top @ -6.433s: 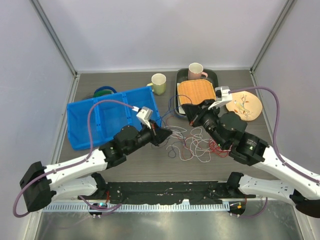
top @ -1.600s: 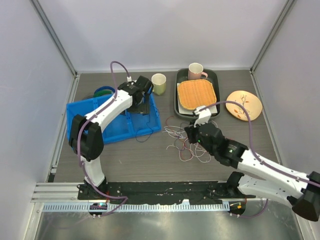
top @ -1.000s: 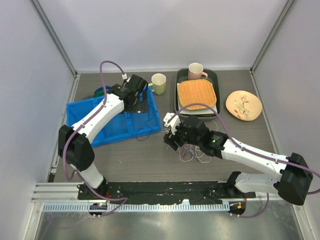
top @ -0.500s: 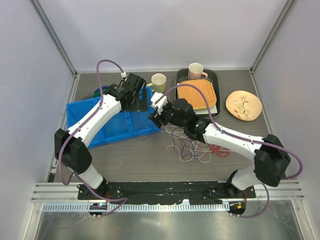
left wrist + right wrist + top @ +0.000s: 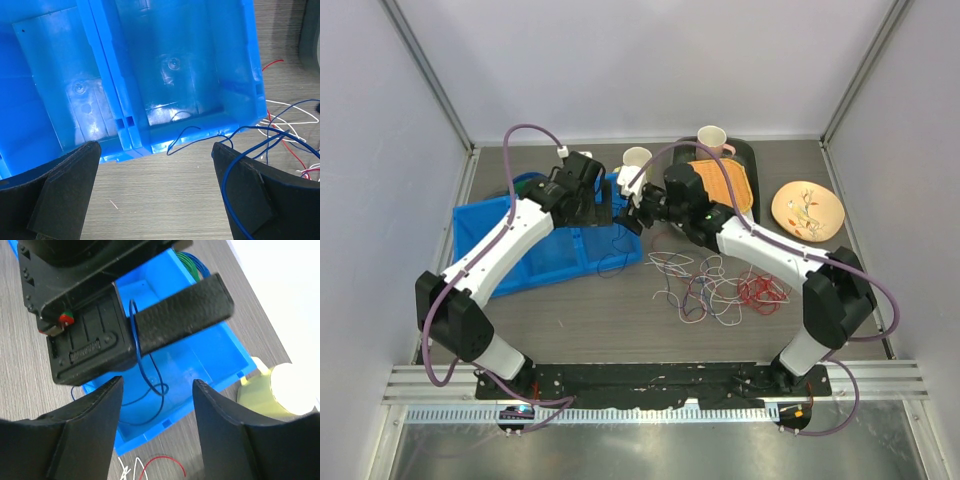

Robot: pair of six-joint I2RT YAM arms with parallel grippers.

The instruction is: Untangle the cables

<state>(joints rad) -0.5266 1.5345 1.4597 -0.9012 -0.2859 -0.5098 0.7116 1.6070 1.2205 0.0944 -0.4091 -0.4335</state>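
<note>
Just ahead of the right gripper (image 5: 156, 390), whose half-spread fingers grip nothing, hangs the left gripper (image 5: 157, 165), fully spread, a dark blue cable (image 5: 223, 172) hooked over one finger. The right arm has swung far-left from the tangle of cables (image 5: 720, 290) to the blue bin (image 5: 490, 240) and is now held well above the table. The left arm arches over the bin. Unhooking likely follows.
</note>
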